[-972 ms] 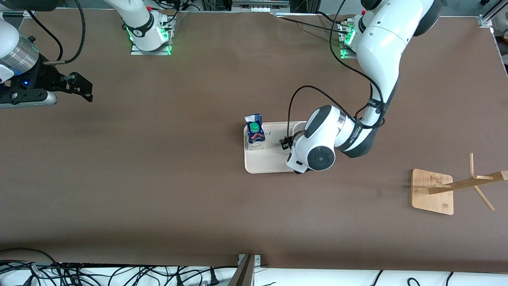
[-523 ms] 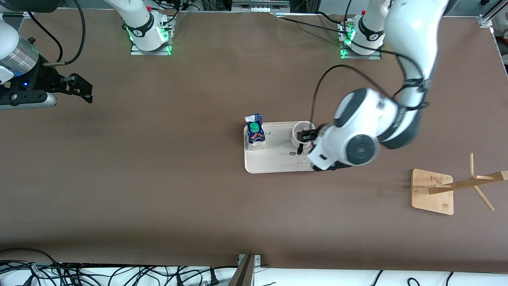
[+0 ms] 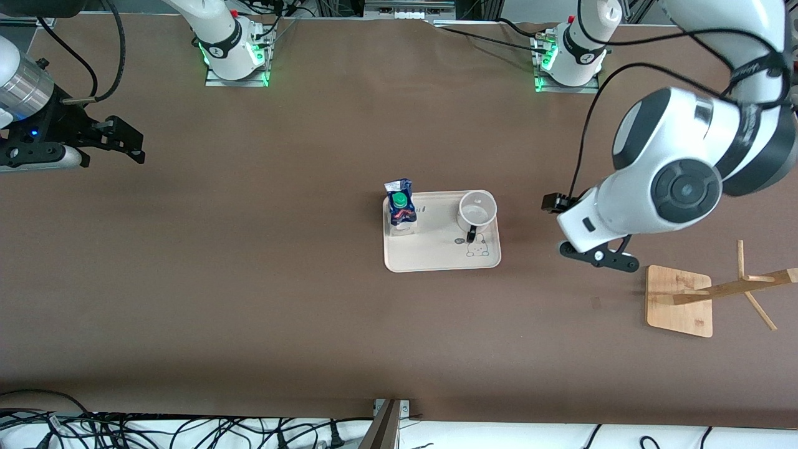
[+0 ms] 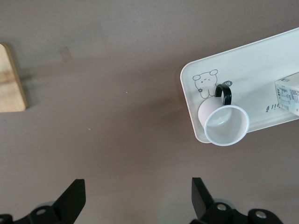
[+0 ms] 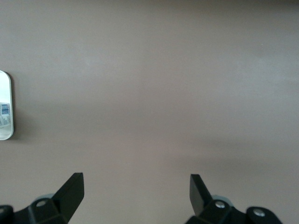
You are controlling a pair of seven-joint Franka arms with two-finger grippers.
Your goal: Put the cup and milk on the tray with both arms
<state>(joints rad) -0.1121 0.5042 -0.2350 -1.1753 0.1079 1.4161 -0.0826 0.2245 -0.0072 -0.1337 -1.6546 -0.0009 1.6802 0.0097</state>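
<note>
Cup (image 3: 477, 211): upright on tray (image 3: 430, 252), handle toward the front-camera edge of the desk (image 3: 249, 299), mouth up. Milk (image 3: 400, 209): upright on same tray, cap up, at the end toward the right arm. Tray: mid-desk, long axis running between arm ends. Left claw (image 4: 135, 200): spread wide, empty, over bare desk between tray and wooden rack base (image 3: 678, 300). Right claw (image 5: 135, 196): spread wide, empty, over bare desk at the right arm's end.

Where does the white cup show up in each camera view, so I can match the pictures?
Front view: the cup stands on the tray, at the end toward the left arm.
Left wrist view: the cup is at the tray's corner, its black handle toward the bunny drawing.
Right wrist view: not in it.
Shared landmark: the bunny drawing beside the cup.
</note>
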